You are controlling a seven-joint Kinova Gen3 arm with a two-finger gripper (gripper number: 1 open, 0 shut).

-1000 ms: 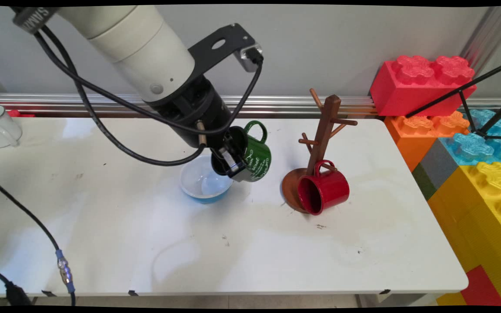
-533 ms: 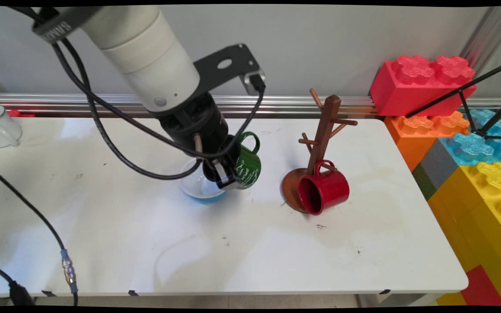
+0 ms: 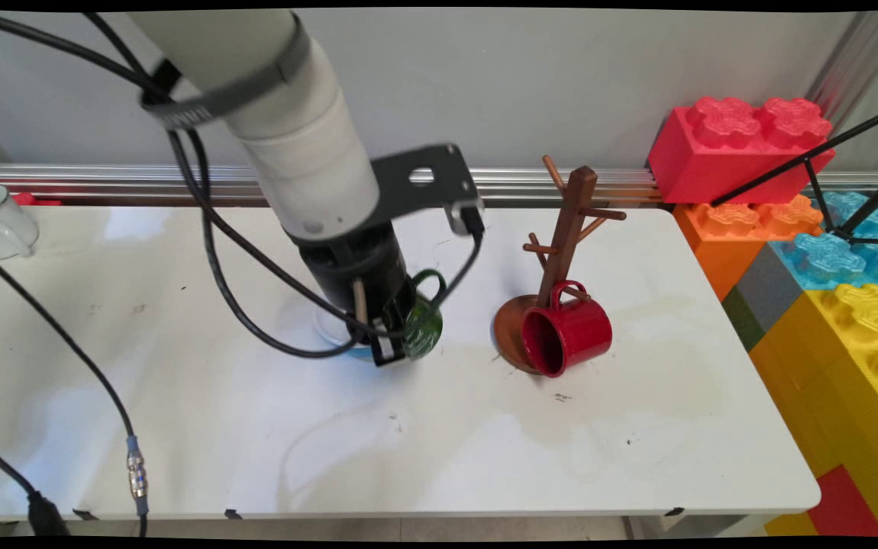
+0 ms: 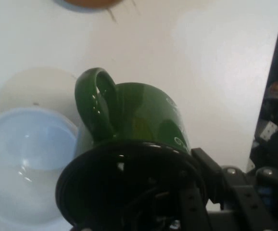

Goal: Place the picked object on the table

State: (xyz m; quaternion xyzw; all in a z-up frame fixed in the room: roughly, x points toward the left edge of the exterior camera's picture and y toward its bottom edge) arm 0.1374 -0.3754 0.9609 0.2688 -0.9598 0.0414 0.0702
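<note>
My gripper (image 3: pixel 392 335) is shut on the rim of a green mug (image 3: pixel 424 324), which hangs well above the table right beside a light blue bowl (image 3: pixel 332 329). In the hand view the green mug (image 4: pixel 139 125) fills the middle with its handle up and to the left, and the blue bowl (image 4: pixel 23 163) lies to its left. The gripper (image 4: pixel 187 192) clamps the mug's rim at the bottom of that view. A red mug (image 3: pixel 565 334) hangs on a low peg of a brown wooden mug tree (image 3: pixel 561 244) to the right.
A white mug (image 3: pixel 1 221) stands at the table's far left edge. Large toy bricks (image 3: pixel 789 229) are stacked off the table's right side. Black cables hang from the arm over the table's left half.
The arm has swung down and a little left, lowering the green mug from above the bowl's right side to beside the bowl, still well above the table.
</note>
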